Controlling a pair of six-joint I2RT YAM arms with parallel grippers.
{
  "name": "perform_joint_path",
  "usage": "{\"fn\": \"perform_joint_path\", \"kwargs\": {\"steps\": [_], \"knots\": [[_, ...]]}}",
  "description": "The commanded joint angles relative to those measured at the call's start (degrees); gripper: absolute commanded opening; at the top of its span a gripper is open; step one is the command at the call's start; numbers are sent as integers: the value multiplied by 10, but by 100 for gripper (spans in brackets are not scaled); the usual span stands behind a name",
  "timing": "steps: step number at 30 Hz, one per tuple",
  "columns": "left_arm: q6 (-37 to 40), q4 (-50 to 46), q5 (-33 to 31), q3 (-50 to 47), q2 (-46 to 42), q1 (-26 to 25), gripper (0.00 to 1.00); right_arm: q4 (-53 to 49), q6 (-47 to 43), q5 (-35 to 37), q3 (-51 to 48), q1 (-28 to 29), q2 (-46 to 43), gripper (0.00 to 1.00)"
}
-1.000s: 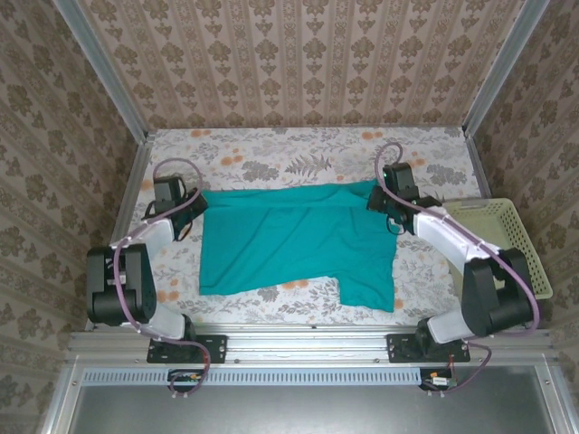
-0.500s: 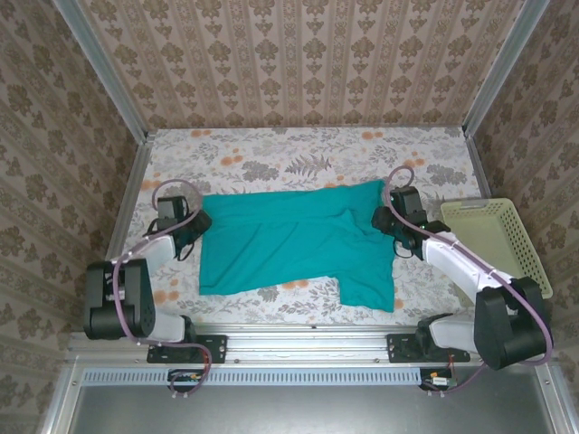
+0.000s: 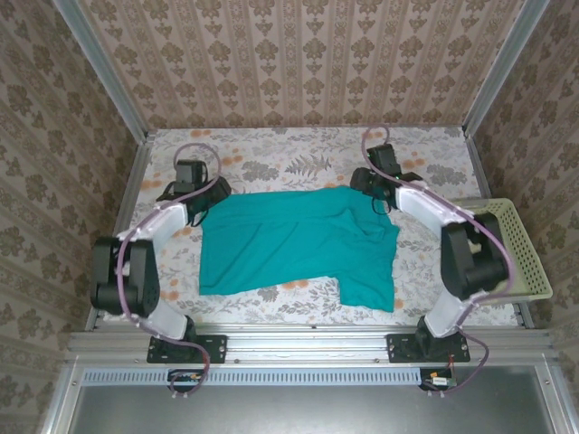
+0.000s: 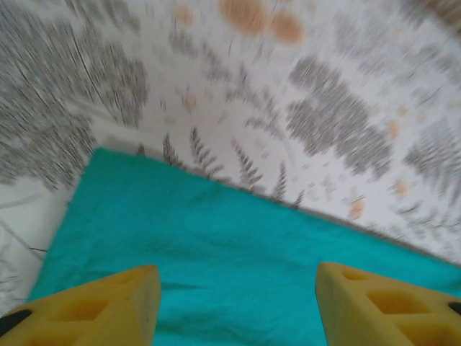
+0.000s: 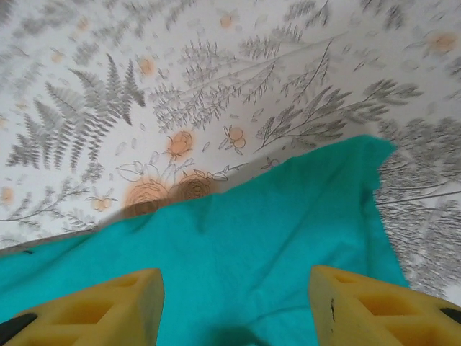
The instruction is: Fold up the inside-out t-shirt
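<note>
The left pincer [image 3: 203, 193], spread and empty, hangs at the upper-left corner of the inside-out t-shirt [image 3: 289, 240]. The shirt lies flat mid-frame on the surface [image 3: 298, 158], long axis left-to-right. The right pincer [image 3: 365, 186], likewise spread, hangs at its upper-right corner.

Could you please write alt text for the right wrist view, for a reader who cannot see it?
A teal t-shirt lies on a floral-print table cover, one corner at upper right. The right claw hangs open above it, yellow fingertips apart.
</note>
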Motion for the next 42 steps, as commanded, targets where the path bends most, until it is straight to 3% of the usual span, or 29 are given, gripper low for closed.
{"fn": "perform_joint_path", "kwargs": {"steps": [1, 6, 15, 22, 24, 27, 30, 34, 37, 42], "knots": [[-3, 2, 39, 17, 66, 6, 58, -38, 24, -35, 62, -8, 70, 57], [-35, 26, 56, 2, 117, 40, 57, -61, 86, -100, 100, -59, 153, 56], [-63, 60, 55, -1, 149, 52, 58, -100, 126, -65, 167, -83, 217, 54], [-64, 59, 70, 67, 199, 52, 60, -129, 125, -66, 267, -103, 282, 54], [-60, 49, 76, 98, 210, 51, 62, -134, 114, -64, 301, -107, 297, 54], [-39, -38, 82, 177, 224, 59, 65, -163, 88, -71, 369, -116, 323, 55], [-25, -85, 52, 177, 174, 71, 79, -233, 48, -64, 426, -120, 329, 55], [6, -201, -48, 159, 67, 66, 90, -217, 17, -41, 331, -119, 220, 58], [7, -237, -115, 85, -36, 46, 96, -179, 14, -29, 208, -118, 114, 61], [5, -266, -149, -88, -219, 11, 93, -130, 16, -35, 16, -97, -46, 65]]}}
